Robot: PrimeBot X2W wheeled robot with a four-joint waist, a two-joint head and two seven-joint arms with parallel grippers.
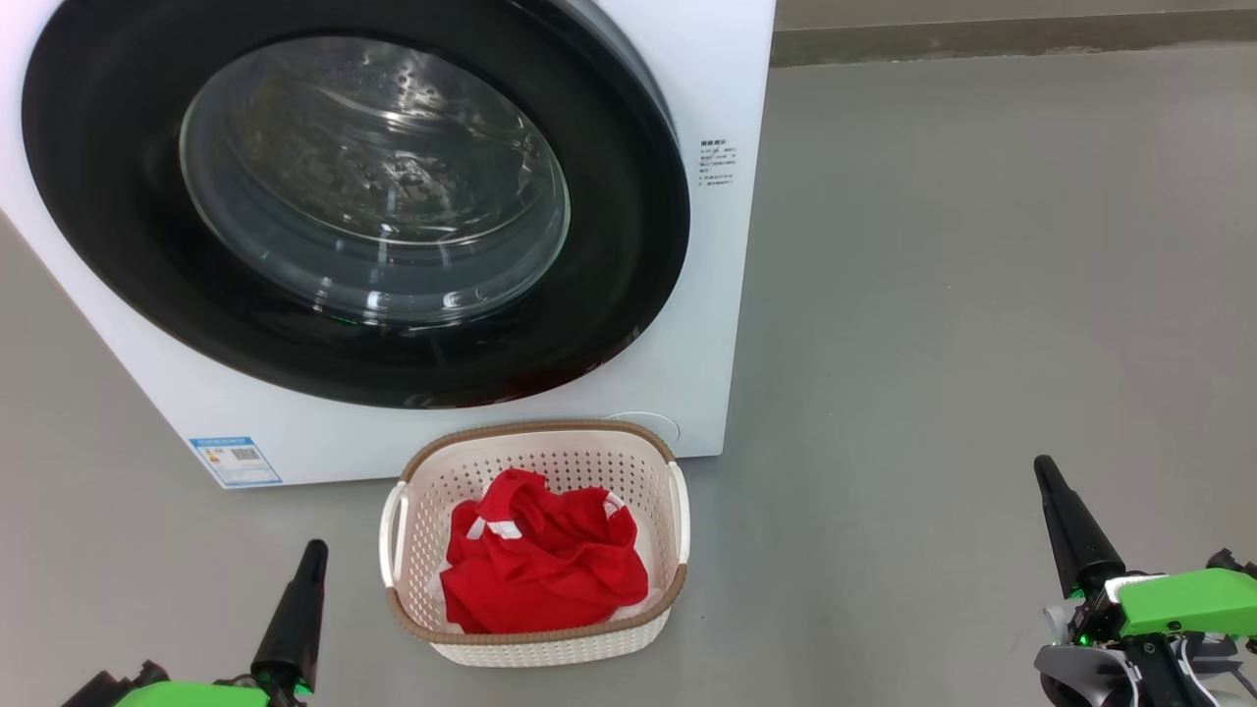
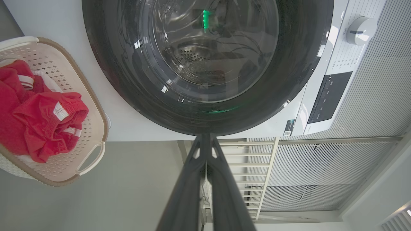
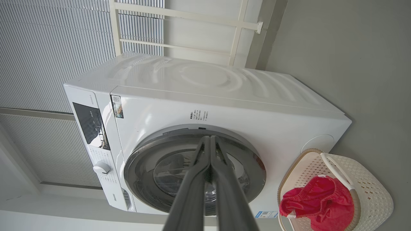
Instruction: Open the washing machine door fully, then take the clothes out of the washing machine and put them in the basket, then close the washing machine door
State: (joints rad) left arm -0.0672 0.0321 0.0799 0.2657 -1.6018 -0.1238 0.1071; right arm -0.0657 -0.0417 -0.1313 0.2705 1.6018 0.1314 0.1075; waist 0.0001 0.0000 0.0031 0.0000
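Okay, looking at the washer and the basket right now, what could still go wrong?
The door looks shut against the washing machine, but a latch cannot be confirmed; it might swing open. The basket of red clothes sits on the floor between the shut left gripper and right gripper; a careless arm move may tip it.

The basket [image 1: 535, 429] sits on the floor [image 1: 982, 295] directly before the washing machine [image 1: 712, 245], below its door [image 1: 118, 196], which appears flush against the front. The clothes [image 1: 540, 565] lie heaped in the basket. The left gripper [image 1: 316, 548] stands near its left side, and the right gripper [image 1: 1043, 466] is well apart on its right.
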